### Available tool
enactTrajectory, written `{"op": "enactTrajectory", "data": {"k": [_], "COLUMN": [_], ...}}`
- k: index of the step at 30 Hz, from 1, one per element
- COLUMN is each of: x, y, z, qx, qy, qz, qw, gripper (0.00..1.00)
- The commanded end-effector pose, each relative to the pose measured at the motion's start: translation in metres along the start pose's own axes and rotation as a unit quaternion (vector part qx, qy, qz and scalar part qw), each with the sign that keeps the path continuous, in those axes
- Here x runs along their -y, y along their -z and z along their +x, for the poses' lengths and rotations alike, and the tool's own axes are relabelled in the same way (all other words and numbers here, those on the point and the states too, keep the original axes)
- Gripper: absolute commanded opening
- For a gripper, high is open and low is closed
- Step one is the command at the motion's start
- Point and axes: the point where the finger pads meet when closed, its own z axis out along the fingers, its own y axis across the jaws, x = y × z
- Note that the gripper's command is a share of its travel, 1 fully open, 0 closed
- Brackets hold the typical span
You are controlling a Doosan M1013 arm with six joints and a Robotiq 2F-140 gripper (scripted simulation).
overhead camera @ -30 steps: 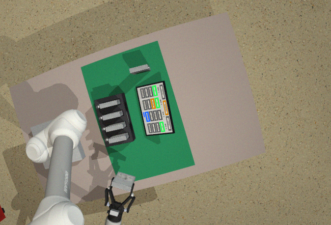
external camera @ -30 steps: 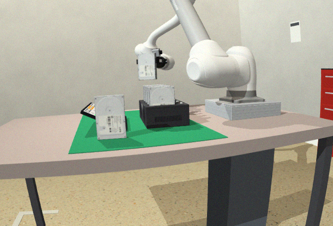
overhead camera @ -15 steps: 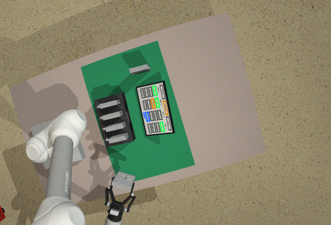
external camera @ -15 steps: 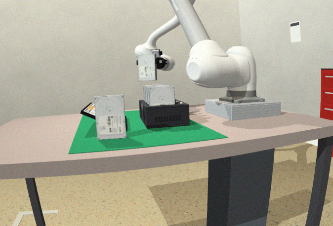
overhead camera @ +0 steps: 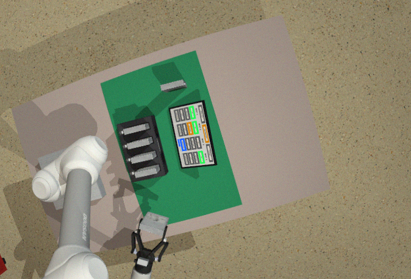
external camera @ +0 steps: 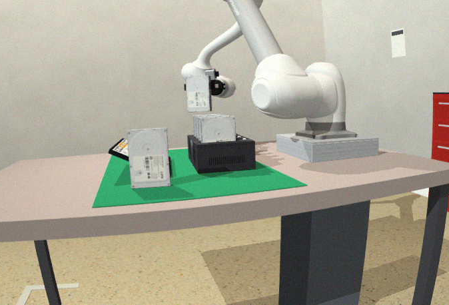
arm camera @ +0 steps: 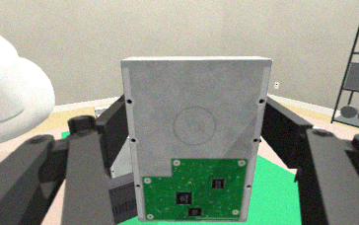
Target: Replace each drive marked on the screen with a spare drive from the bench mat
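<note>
A rectangular green cloth-like mat [overhead camera: 192, 190] [external camera: 153, 201] [arm camera: 276, 187] lies under a boxy black drive dock [overhead camera: 162, 164] [external camera: 225, 154] [arm camera: 123, 199]. The flat black-framed screen [overhead camera: 197, 133] [external camera: 118, 148] shows grey blocks on white, with green, orange and one blue among them. The slab-shaped silver-grey drive [overhead camera: 153, 223] [external camera: 198, 93] [arm camera: 194, 109] between the black gripper fingers carries a green circuit board with black chips and, on its other face, a white label with black printed marks. The broad tabletop [overhead camera: 261, 98] [external camera: 52, 208] is pinkish beige, the stone-like floor [overhead camera: 370, 131] [external camera: 142, 266] tan with dark speckles.
</note>
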Motion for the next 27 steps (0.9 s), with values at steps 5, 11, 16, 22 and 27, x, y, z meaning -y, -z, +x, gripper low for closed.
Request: {"op": "enactTrajectory", "data": {"k": [5, 11, 16, 22, 27], "x": [0.000, 0.000, 0.000, 0.000, 0.000], "y": [0.000, 0.000, 0.000, 0.000, 0.000], "z": [-0.007, -0.015, -0.019, -0.029, -0.037], "qx": [0.000, 0.000, 0.000, 0.000, 0.000], "qy": [0.001, 0.001, 0.001, 0.001, 0.001], "qz": [0.000, 0.000, 0.000, 0.000, 0.000], "qw": [1.000, 1.000, 1.000, 1.000, 1.000], "gripper": [0.10, 0.10, 0.10, 0.10, 0.10]}}
